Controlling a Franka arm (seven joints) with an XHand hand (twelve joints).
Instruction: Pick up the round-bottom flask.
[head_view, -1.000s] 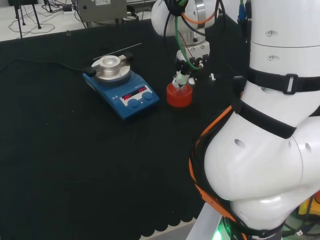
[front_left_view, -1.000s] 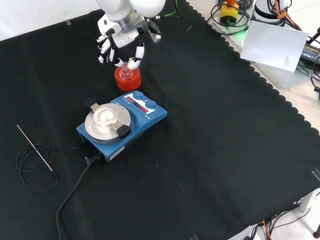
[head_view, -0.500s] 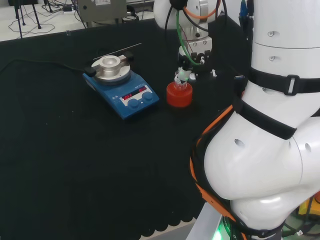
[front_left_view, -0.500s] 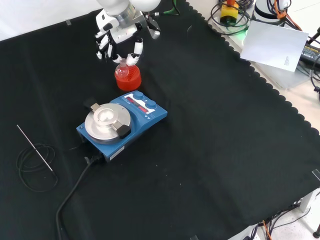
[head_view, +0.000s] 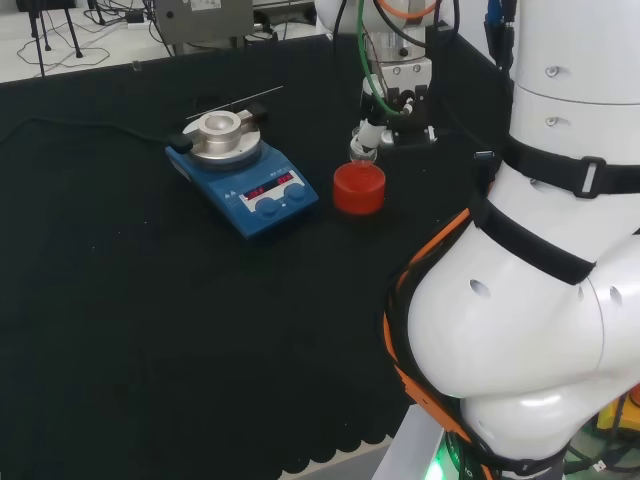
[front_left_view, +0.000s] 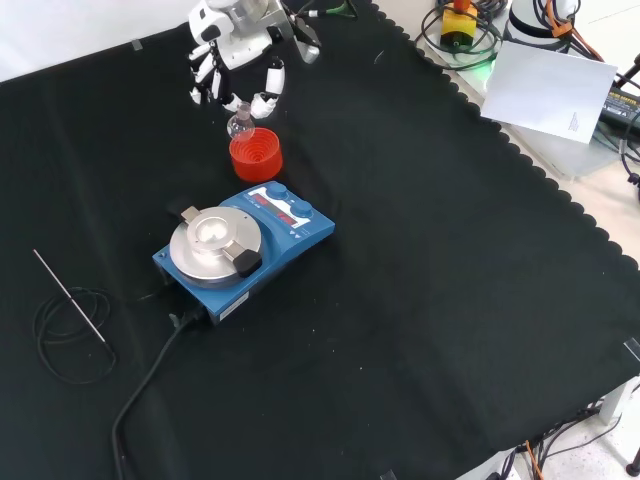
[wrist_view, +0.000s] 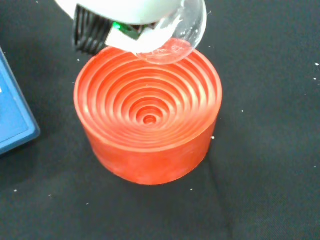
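Lifted since a second ago, the round-bottom flask (front_left_view: 240, 124) now hangs clear of the red ribbed stand (front_left_view: 255, 156) it sat on, pinched between the curled fingers and thumb of the hand (front_left_view: 232, 62). From the wrist, the clear glass bulb (wrist_view: 182, 35) floats just above the rim of the stand (wrist_view: 148, 117), whose ribbed rings lie bare (no part of the glass touches them). Seen from the front, the stand stays on the black cloth (front_left_view: 420, 250) near the bench's far edge, with the blue hotplate stirrer (front_left_view: 244, 249) just beside it toward the near edge. A thin metal rod (front_left_view: 68, 295) and a coil of black cable (front_left_view: 68, 335) lie together, toward the left edge
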